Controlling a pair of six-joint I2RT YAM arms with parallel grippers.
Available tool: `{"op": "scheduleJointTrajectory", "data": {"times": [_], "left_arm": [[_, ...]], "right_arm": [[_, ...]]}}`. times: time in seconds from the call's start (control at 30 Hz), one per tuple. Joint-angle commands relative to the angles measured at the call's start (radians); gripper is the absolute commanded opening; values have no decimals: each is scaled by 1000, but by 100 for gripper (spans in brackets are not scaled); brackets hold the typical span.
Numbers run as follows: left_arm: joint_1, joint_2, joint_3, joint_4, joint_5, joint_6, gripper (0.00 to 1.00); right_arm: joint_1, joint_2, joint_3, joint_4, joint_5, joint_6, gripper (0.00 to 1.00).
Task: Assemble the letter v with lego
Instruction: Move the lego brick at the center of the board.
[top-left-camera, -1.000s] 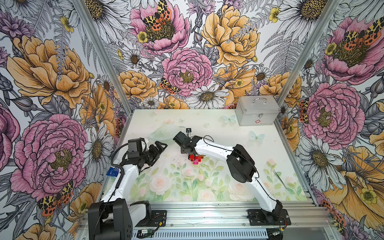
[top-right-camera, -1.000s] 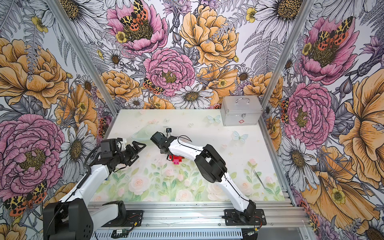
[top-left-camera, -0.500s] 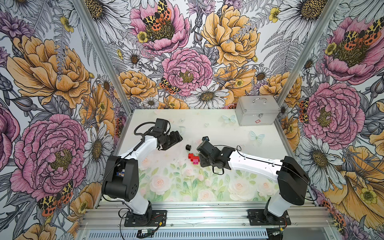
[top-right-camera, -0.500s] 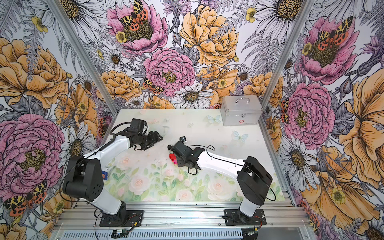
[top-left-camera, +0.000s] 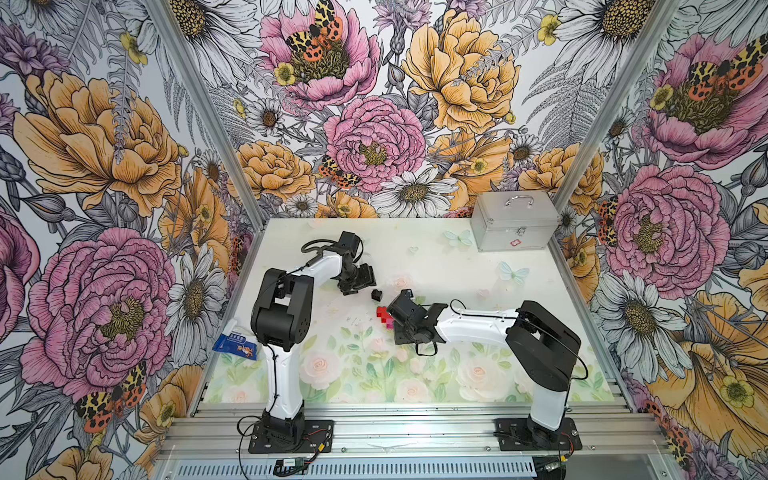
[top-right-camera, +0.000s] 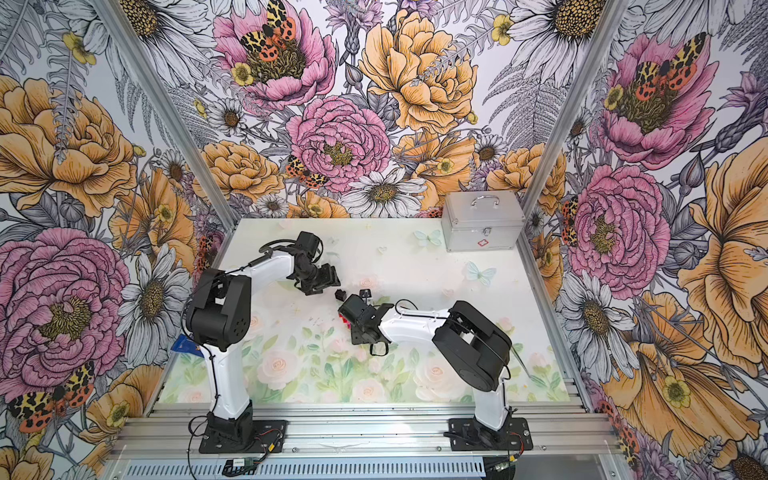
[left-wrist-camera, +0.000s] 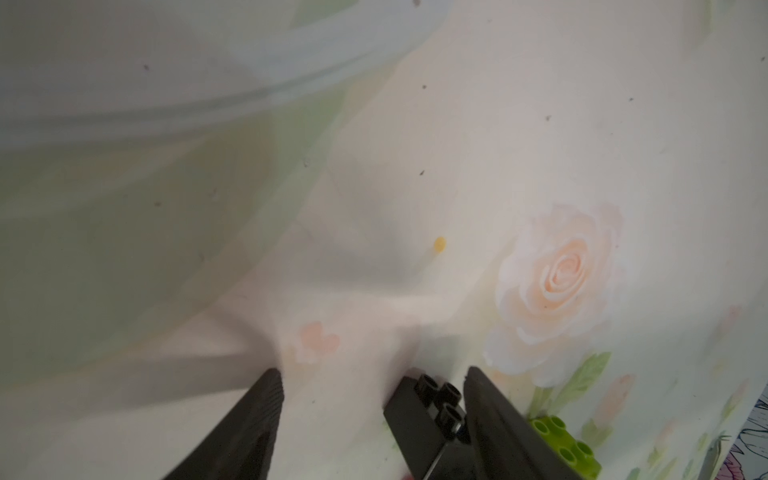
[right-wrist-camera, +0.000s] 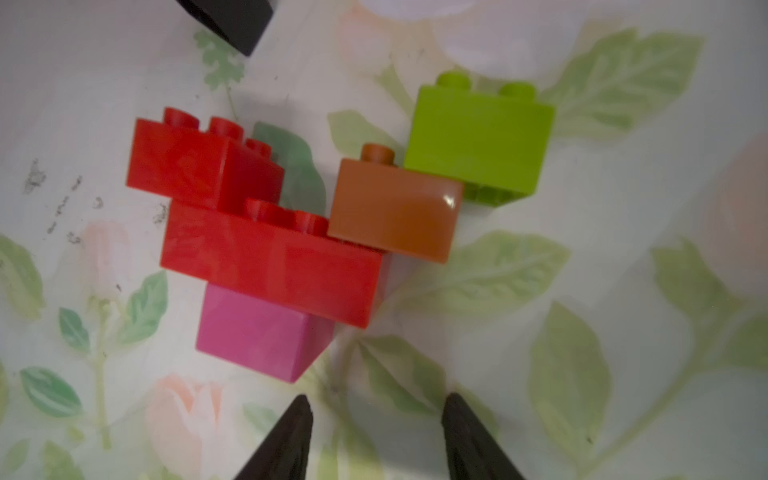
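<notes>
Lying near the middle of the floral table mat (top-left-camera: 436, 266), the part-built letter v (top-left-camera: 383, 316) is entered as follows: a magenta-pink brick (right-wrist-camera: 262, 336) at the point, a long red brick (right-wrist-camera: 270, 266) across it, a square red brick (right-wrist-camera: 195, 162) stepped onto one end, an orange-brown brick (right-wrist-camera: 395, 216) on the other end, and a lime-green brick (right-wrist-camera: 478, 137) touching the brown one's outer corner. The black brick (left-wrist-camera: 432, 415) is listed apart from the figure, on the mat just beyond the fingertips of the left gripper (left-wrist-camera: 372, 372). Neither finger is touched, so nothing is clamped. The right gripper (right-wrist-camera: 378, 397) is held just beside the pink point, jaws parted and empty. A silver metal case (top-left-camera: 513, 222) is set in the far right corner.
</notes>
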Motion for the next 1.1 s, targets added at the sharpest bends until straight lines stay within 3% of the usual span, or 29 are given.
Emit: {"op": "scheduleJointTrajectory", "data": {"times": [0.0,0.6,1.07], "left_arm": [[-7,-1,22,-16,-13,24,68],[-2,-54,-38,-14,-28,12,64],[23,-85,-50,-16,-30,25,68]], "right_arm": [[-14,29,30,18,-2,17,54],[-34,90,87,19,22,61,55],[-59,112,127,22,0,-46,55]]}}
